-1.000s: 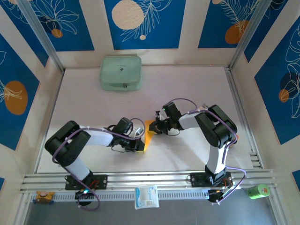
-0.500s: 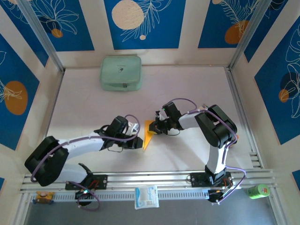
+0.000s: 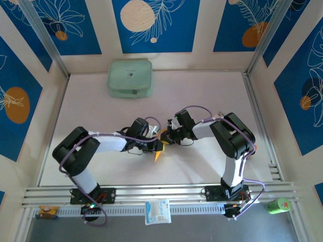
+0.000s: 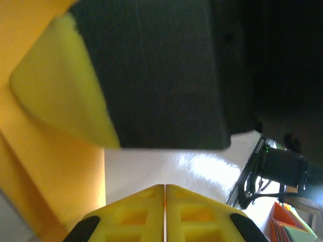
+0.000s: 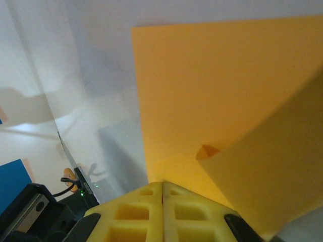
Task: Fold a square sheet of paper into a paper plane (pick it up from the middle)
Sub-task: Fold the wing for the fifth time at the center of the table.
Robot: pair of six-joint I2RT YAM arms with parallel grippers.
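Top external: paper (image 3: 158, 153); pouch (image 3: 123, 84) mark (image 3: 130, 74) illegible, perhaps logo.

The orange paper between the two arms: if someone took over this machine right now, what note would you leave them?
Left claw: shut, nothing seen in its grip, close beside the paper.
Right claw: shut on an edge of the square sheet of paper, as far as its wrist view tells.
Paper: middle of the table, between the two claws.
Done: at least one flap is folded over.
Left: the remaining folds; it is no pointed plane yet.
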